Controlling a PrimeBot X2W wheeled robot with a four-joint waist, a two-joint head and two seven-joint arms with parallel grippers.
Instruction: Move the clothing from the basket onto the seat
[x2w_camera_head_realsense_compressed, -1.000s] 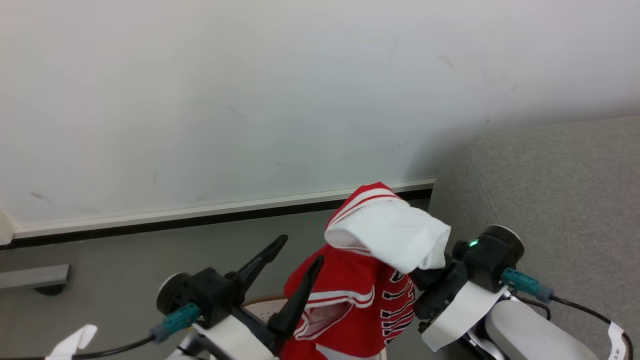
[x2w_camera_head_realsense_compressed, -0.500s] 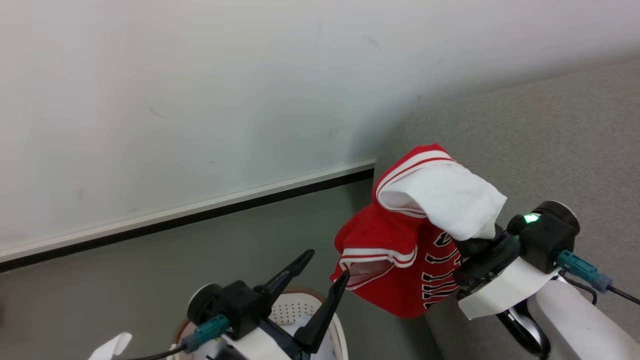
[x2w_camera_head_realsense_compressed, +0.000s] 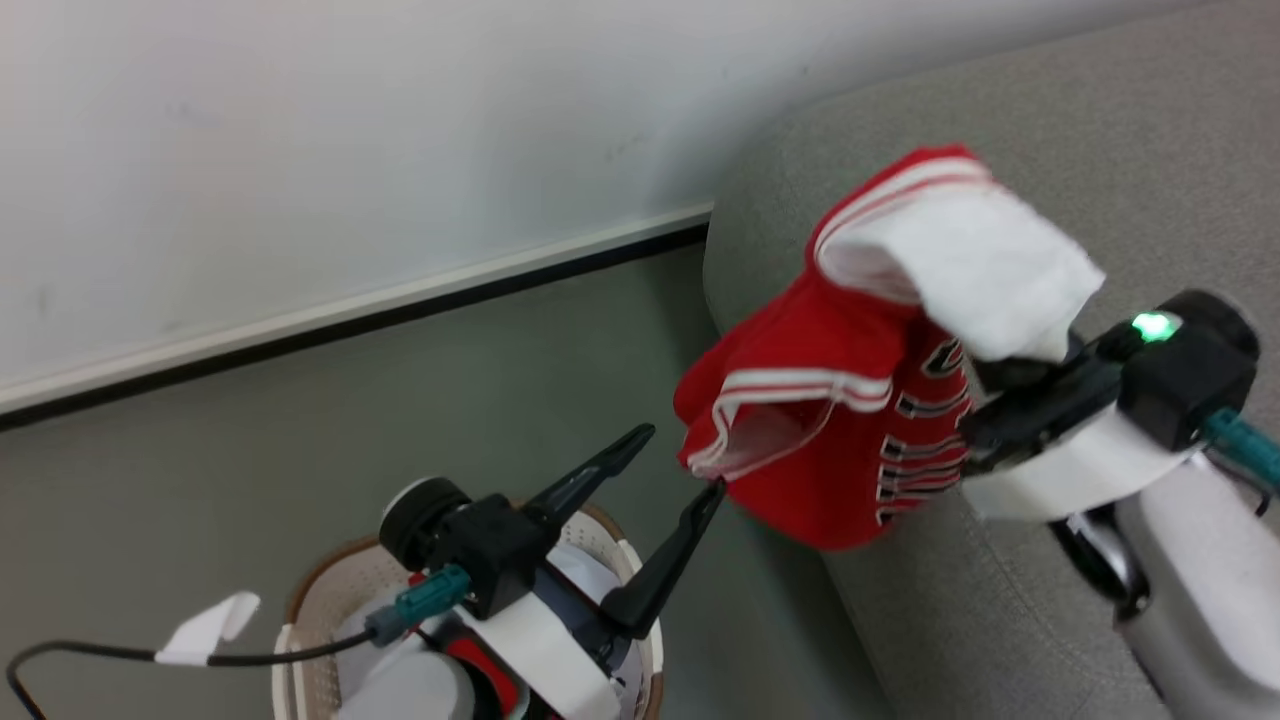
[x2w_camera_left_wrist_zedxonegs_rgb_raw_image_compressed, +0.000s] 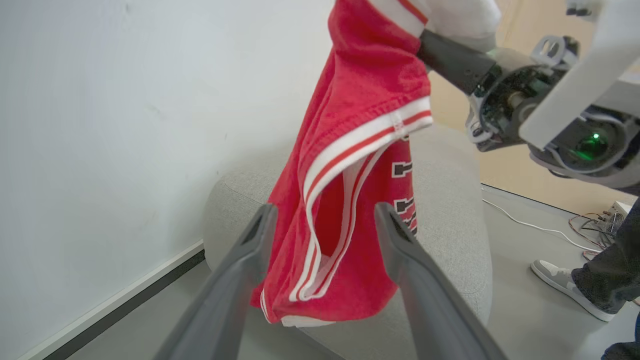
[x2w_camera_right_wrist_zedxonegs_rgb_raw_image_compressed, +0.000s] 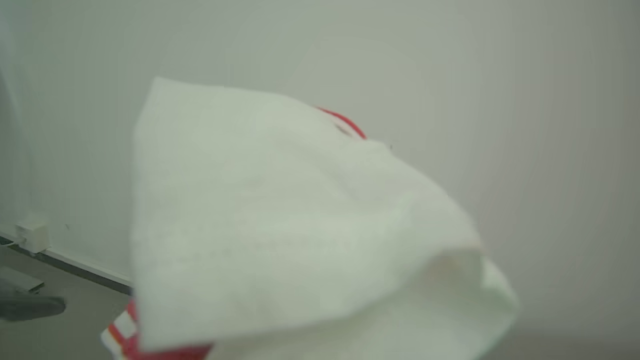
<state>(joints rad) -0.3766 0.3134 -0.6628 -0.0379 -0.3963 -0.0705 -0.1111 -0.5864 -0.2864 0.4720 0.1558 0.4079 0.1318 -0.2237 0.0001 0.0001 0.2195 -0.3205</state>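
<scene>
Head view shows the basket (x2w_camera_head_realsense_compressed: 308, 665); left wrist view, a person's shoe (x2w_camera_left_wrist_zedxonegs_rgb_raw_image_compressed: 570, 290).

place: robot test room | cues: bare white wall (x2w_camera_head_realsense_compressed: 300, 150), loose floor cables (x2w_camera_left_wrist_zedxonegs_rgb_raw_image_compressed: 540, 228), lone grey sofa (x2w_camera_head_realsense_compressed: 1050, 90)

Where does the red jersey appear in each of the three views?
Head view: jersey right of centre, in front of the sofa.
Left wrist view: centre, hanging down from the top edge.
Right wrist view: its white panel across the middle, blurred.
Shared landmark: the dark baseboard.
</scene>
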